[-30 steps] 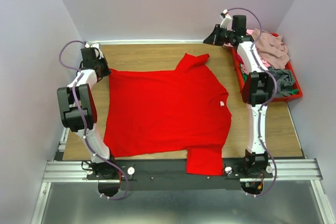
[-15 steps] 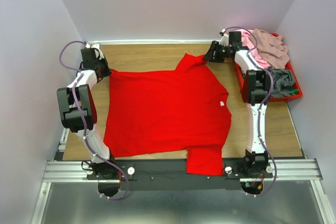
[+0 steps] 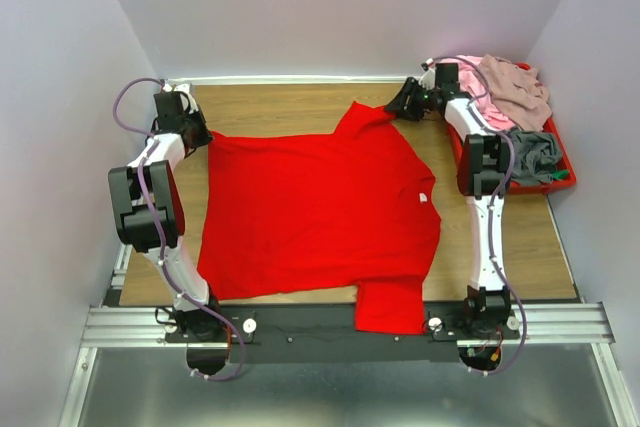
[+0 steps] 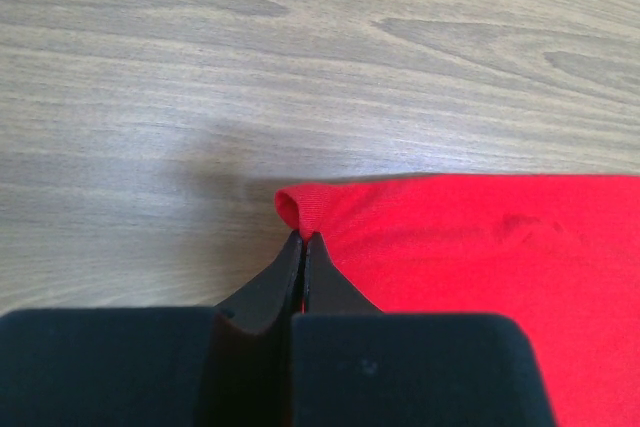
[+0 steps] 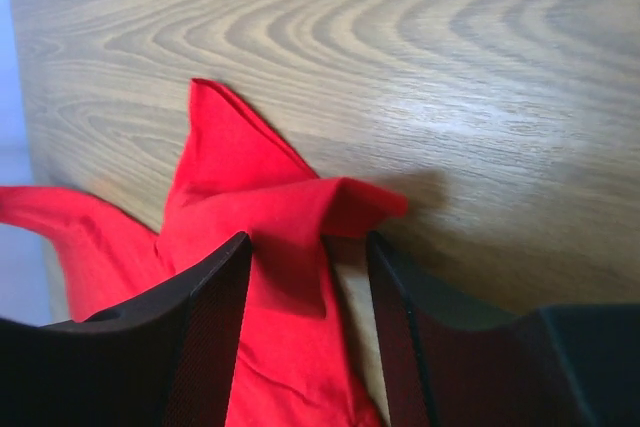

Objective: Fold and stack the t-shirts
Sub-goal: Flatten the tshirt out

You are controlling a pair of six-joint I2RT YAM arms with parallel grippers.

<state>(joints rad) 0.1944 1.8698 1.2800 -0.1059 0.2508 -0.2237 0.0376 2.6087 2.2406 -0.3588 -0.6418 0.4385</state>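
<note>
Red t-shirt (image 3: 320,207) spread flat over most of the wooden table (image 3: 280,97), hem to the left, neck opening to the right. One sleeve toward the far edge, the other hanging over the near edge between the two arm bases. White neck label (image 3: 424,197) just inside the collar on the right side; print, if any, too small to read. No other logo or writing visible on the fabric. Left gripper (image 4: 302,239) low at the far-left hem corner, fingers (image 4: 268,292) pressed together with a small rolled bit of hem pinched at the tips; bare wood grain beyond it. Right gripper (image 5: 310,247) at the tip of the far sleeve, fingers (image 5: 205,317) spread, one on either side of a raised fold of red cloth; fold standing up off the table and casting a shadow on the wood, fingers not closed on it. From above, right arm stretched along the table's right side, wrist bent back toward the sleeve. Red plastic tray (image 3: 560,183) at the far-right corner, beside the right arm. Crumpled in it: pink and mauve-beige t-shirts (image 3: 515,87) heaped at the far end, grey t-shirt (image 3: 540,152) nearer, all unfolded. No markings legible on tray or arms.
</note>
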